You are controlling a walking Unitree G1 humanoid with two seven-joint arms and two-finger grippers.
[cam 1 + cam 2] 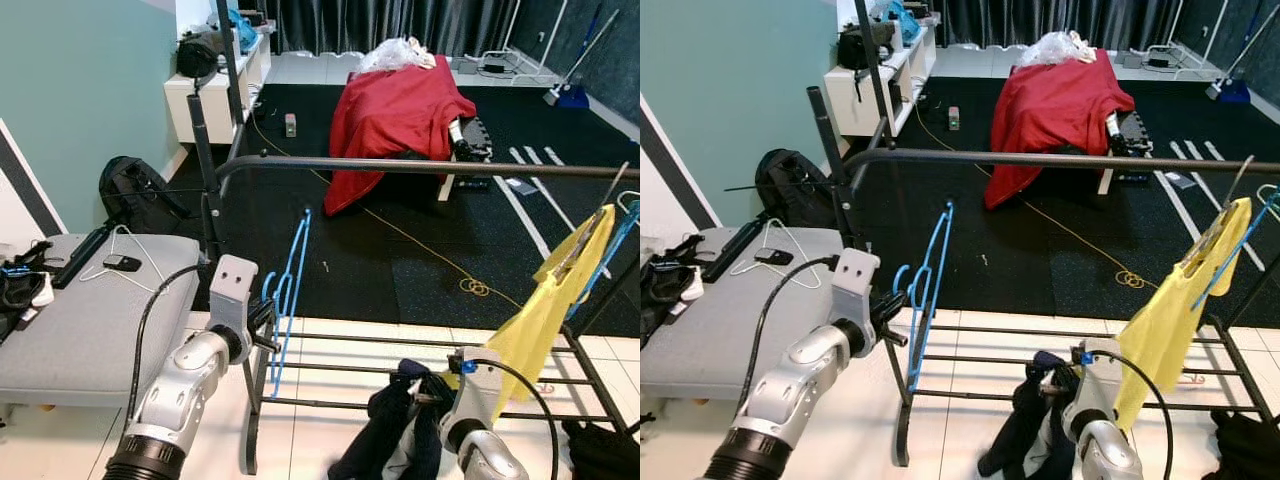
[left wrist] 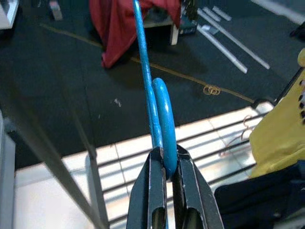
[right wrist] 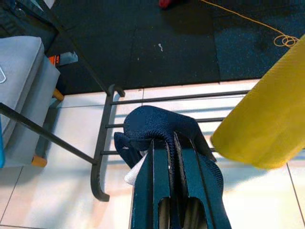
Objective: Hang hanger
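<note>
Hands come first, nearest the camera. The right hand (image 3: 174, 191) sits low at near right, its fingers pressed together on a fold of a navy garment (image 1: 395, 420), which droops over the low bars of the rack (image 1: 420, 370); held that way, the cloth is off the floor and ready, I judge, to be put on the hanger. The left hand (image 2: 167, 167), at near left, pinches the blue hanger (image 1: 290, 285) by the curve of its hook. The hanger stands nearly upright from the grip, its long body rising toward the rail (image 1: 420, 165) but well below it and not touching. Gripping at the hook end probably leaves the arms of the hanger free for the garment, though the hook itself would need freeing before it can go over the rail.

Right of both hands, a yellow shirt (image 1: 545, 315) already hangs from the rail on another hanger, which shows where this one belongs. Left of the rack lies a grey cushioned bench (image 1: 90, 320) with cables on it.

Farther off, across the black floor mat, a red cloth (image 1: 395, 115) is draped over some object, and a white shelf (image 1: 215, 95) stands at far left.
</note>
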